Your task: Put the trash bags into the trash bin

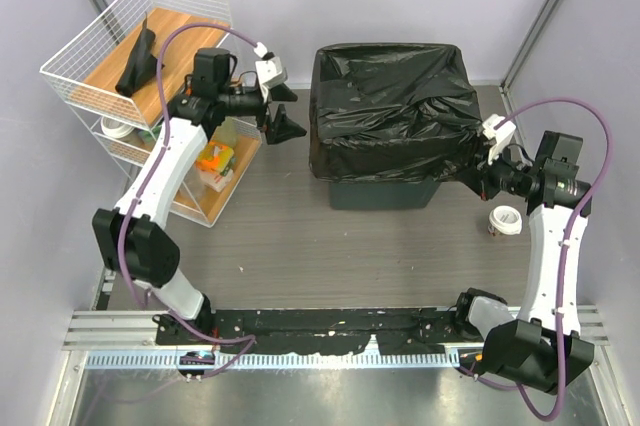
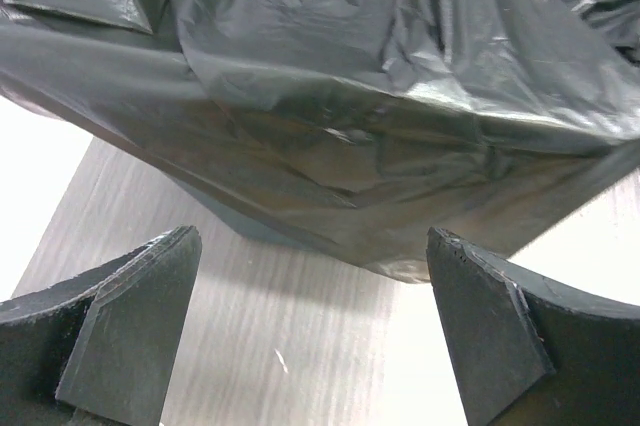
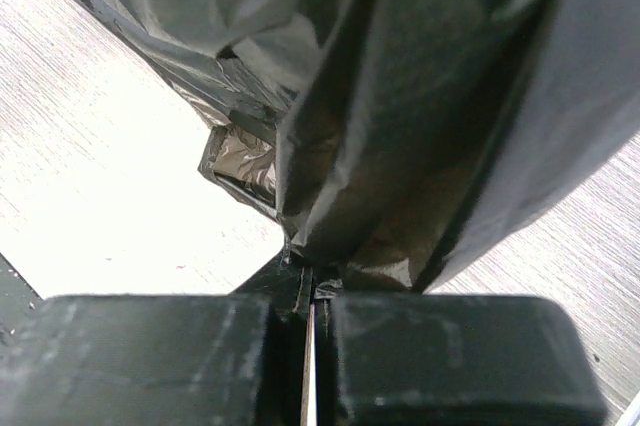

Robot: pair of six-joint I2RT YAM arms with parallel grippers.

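Note:
A large crinkled black trash bag [image 1: 390, 106] is draped over the top of the dark trash bin [image 1: 385, 194], covering its rim; only the bin's lower front wall shows. My left gripper [image 1: 283, 111] is open and empty, just left of the bag. In the left wrist view the bag [image 2: 350, 76] hangs ahead of the spread fingers [image 2: 130, 336]. My right gripper [image 1: 470, 174] is at the bag's right side, shut on its hanging edge. In the right wrist view the bag [image 3: 420, 96] is pinched between the closed pads [image 3: 440, 356].
A white wire shelf rack [image 1: 75, 56] stands at the back left, close behind my left arm, with a black item [image 1: 137, 61] on top and an orange packet [image 1: 213, 158] lower down. A small cup with a white lid stands by my right arm. Walls enclose the table.

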